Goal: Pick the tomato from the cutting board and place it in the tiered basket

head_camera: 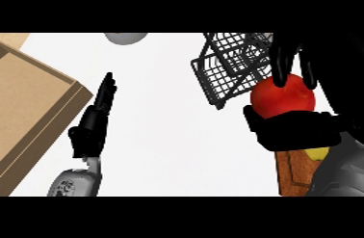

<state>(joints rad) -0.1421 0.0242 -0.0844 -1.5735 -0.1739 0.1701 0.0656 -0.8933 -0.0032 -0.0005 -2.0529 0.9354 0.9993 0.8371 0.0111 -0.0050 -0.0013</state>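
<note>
White counter (pixel 177 136). Right hand (pixel 298 128) curled around tomato (pixel 283 98), held beside wire tiered basket (pixel 231 68). Left hand (pixel 96 119) open, fingers straight, resting near cardboard box.

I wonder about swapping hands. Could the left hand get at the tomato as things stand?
Probably not. The left hand rests open, apart at the view's left, while the right hand is curled round the tomato, covering its sides, beside the tiered basket.
</note>
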